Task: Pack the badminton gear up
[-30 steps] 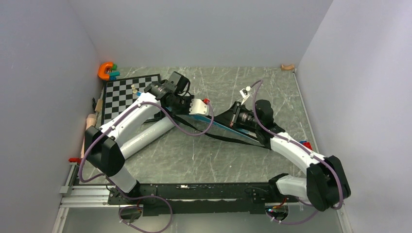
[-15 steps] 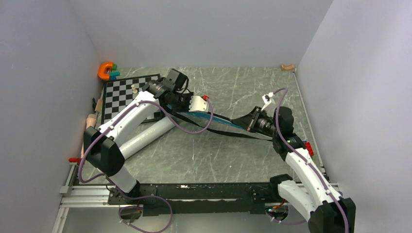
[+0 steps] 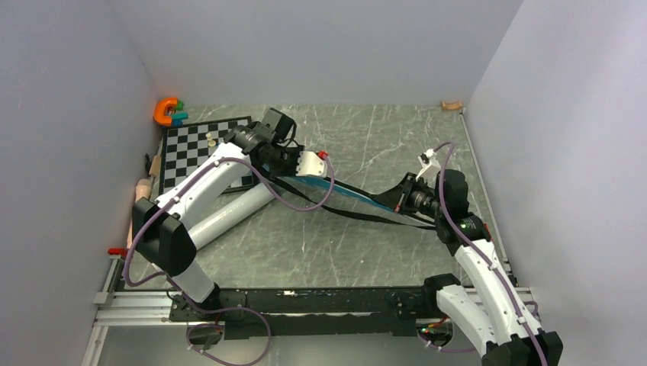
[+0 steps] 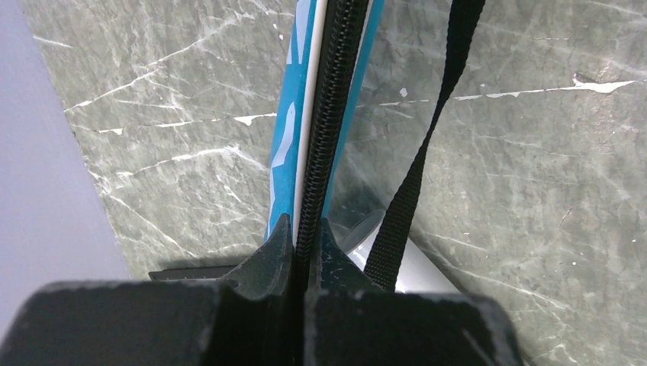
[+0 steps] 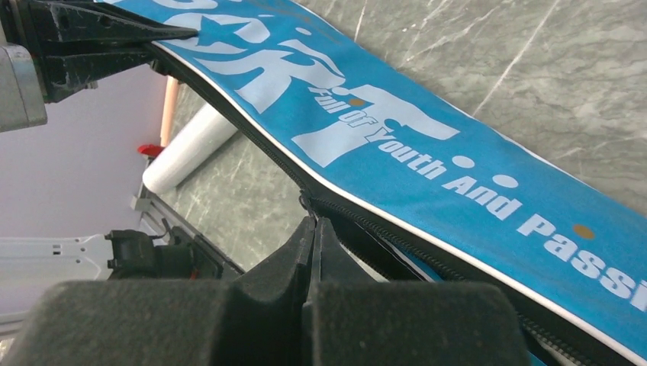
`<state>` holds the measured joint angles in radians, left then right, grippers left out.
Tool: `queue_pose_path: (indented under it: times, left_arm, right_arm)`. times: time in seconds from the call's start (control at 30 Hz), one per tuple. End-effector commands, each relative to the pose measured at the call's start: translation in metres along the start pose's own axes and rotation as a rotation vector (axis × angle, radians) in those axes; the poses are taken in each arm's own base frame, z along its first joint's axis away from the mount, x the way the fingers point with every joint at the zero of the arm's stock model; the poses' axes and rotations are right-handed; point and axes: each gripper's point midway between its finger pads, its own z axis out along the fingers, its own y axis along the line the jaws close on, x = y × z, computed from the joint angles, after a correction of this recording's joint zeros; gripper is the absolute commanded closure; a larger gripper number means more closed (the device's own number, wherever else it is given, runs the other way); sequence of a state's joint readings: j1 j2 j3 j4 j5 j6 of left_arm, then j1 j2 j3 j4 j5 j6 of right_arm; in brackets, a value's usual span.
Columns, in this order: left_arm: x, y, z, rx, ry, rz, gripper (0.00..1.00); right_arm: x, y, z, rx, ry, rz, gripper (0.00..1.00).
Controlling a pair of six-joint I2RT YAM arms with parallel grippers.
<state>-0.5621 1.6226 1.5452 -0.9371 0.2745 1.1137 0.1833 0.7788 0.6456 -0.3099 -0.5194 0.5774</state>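
The blue "SPORT" bag (image 3: 343, 192) hangs stretched between my two grippers above the table. Closed on the bag's zipped edge (image 4: 284, 152) at its left end is my left gripper (image 3: 294, 174) (image 4: 303, 225). My right gripper (image 3: 398, 200) (image 5: 313, 223) is shut on the zipper pull, where the zip of the bag (image 5: 397, 137) parts. The black strap (image 3: 358, 216) (image 4: 427, 137) sags below. A long pale-grey tube (image 3: 229, 213) (image 5: 191, 145) lies on the table under the left arm, with one end (image 4: 416, 271) just below the left fingers.
A black-and-white chessboard (image 3: 194, 152) with a small pale piece on it lies at the back left, partly under my left arm. An orange and green toy (image 3: 168, 111) sits in the back left corner. A wooden rolling pin (image 3: 143, 187) lies along the left wall. A small wooden piece (image 3: 452, 105) is at the back right.
My right gripper has travelled right and toward the near edge, staying shut on the zipper, and its arm swung out to the right. The bag now hangs longer. The left gripper barely moved.
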Motion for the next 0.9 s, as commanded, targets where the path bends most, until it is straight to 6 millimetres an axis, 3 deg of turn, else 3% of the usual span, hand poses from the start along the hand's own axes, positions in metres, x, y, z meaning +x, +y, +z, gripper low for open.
queue_pose_path:
  times: [0.0, 0.07, 0.2, 0.3, 0.43, 0.57, 0.63, 0.73, 0.87]
  left_arm:
    - [0.029, 0.041, -0.022, -0.153, 0.124, -0.017, 1.0]
    - [0.03, 0.043, -0.022, -0.157, 0.129, -0.019, 1.0]
    - [0.026, 0.044, -0.023, -0.149, 0.12, -0.021, 1.0]
    - [0.023, 0.043, -0.025, -0.141, 0.11, -0.017, 1.0]
    - [0.018, 0.045, -0.031, -0.134, 0.097, -0.009, 1.0]
    - [0.008, 0.042, -0.04, -0.117, 0.06, 0.035, 1.0]
    - [0.004, 0.041, -0.045, -0.114, 0.043, 0.06, 1.0]
    - [0.0, 0.037, -0.05, -0.09, 0.027, 0.092, 1.0]
    - [-0.001, 0.029, -0.056, -0.059, 0.018, 0.123, 1.0]
  right_arm:
    - [-0.012, -0.004, -0.018, 0.082, -0.042, -0.05, 1.0]
    - [-0.015, 0.0, -0.022, 0.079, -0.048, -0.067, 0.94]
    - [-0.028, 0.013, -0.029, 0.06, -0.055, -0.144, 0.56]
    - [-0.041, 0.02, -0.03, 0.048, -0.061, -0.211, 0.41]
    - [-0.039, 0.025, -0.019, -0.002, -0.056, -0.304, 0.14]
    - [-0.042, 0.041, -0.006, 0.039, -0.098, -0.488, 0.1]
    - [-0.033, 0.054, 0.001, 0.036, -0.081, -0.616, 0.07]
    - [-0.018, 0.056, 0.01, 0.046, -0.019, -0.751, 0.06]
    - [-0.017, 0.053, 0.009, 0.048, -0.028, -0.833, 0.06]
